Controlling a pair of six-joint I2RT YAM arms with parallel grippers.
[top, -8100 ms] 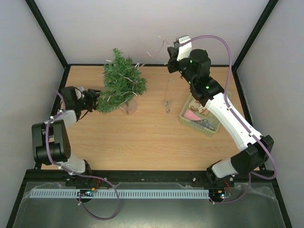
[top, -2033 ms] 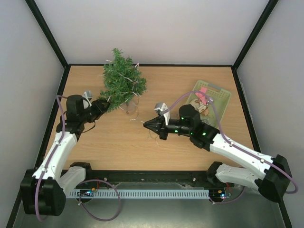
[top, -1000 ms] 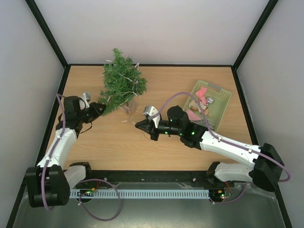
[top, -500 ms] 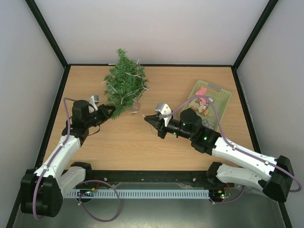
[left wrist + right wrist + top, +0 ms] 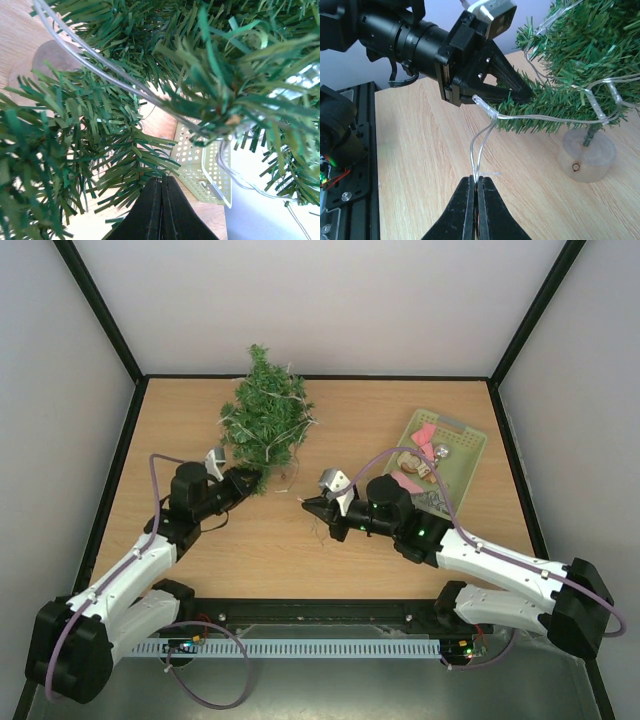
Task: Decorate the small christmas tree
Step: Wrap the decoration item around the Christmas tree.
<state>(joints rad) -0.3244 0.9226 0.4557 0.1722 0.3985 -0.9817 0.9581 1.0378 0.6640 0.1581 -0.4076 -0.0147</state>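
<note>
The small christmas tree [image 5: 265, 425] stands at the back of the table, just left of centre, on its round wooden base [image 5: 585, 156]. The left gripper [image 5: 250, 480] has its jaws pressed together, tips buried in a low branch; I can't tell whether any needles are pinched. The right gripper [image 5: 308, 505] is clamped on the clear light string [image 5: 485, 106], which is already looped through the branches. That string looks slack, but I'd worry that a sideways pull tips the light tree over or drags the loops off.
</note>
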